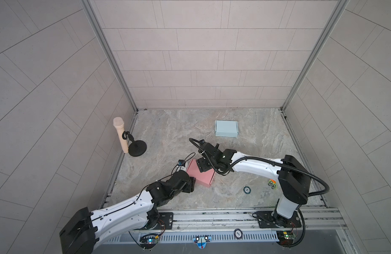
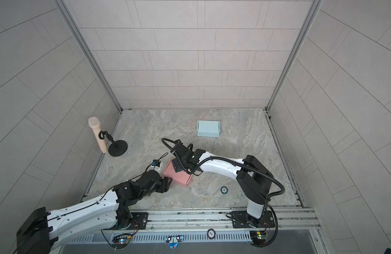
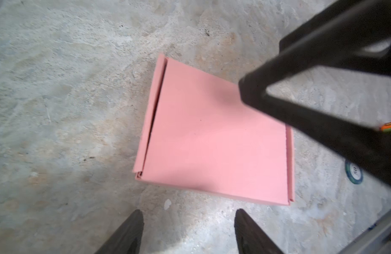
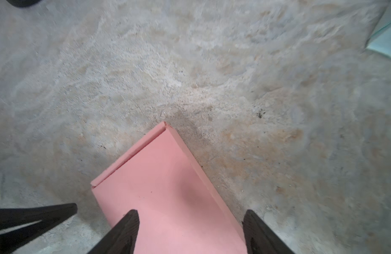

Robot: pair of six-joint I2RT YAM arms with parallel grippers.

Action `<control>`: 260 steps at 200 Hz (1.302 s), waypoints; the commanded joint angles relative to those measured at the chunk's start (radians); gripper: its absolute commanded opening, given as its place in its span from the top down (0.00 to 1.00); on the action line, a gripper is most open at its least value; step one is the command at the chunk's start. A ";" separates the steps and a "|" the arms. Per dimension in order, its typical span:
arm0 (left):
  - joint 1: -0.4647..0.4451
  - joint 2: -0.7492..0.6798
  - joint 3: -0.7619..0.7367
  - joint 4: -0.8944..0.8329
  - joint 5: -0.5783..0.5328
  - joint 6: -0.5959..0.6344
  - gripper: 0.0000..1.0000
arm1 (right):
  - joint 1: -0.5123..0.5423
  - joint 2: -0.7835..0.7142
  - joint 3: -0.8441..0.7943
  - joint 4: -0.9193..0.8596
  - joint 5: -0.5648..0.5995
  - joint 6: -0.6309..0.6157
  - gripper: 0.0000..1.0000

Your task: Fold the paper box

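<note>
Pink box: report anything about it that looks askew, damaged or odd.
The pink box lies closed but skewed in both top views, unlike the squarely set light blue box. In the left wrist view a dark slit runs along one side, where the lid does not sit flush. No tears or dents show.

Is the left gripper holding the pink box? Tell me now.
No. The left gripper is open, clear of the pink box's edge.

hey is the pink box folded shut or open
Shut. On the pink box the lid lies flat over the side walls, only a thin seam along one edge; no inside shows.
</note>
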 commanded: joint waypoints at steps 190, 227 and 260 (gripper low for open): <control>0.532 0.503 0.252 0.092 0.356 0.226 0.55 | 0.072 -0.271 -0.538 0.164 0.114 0.236 0.69; 0.505 0.468 0.193 0.104 0.339 0.212 0.56 | 0.021 -0.156 -0.503 0.233 0.057 0.199 0.71; 0.457 0.401 0.138 0.105 0.321 0.180 0.56 | -0.006 -0.087 -0.442 0.233 0.034 0.156 0.71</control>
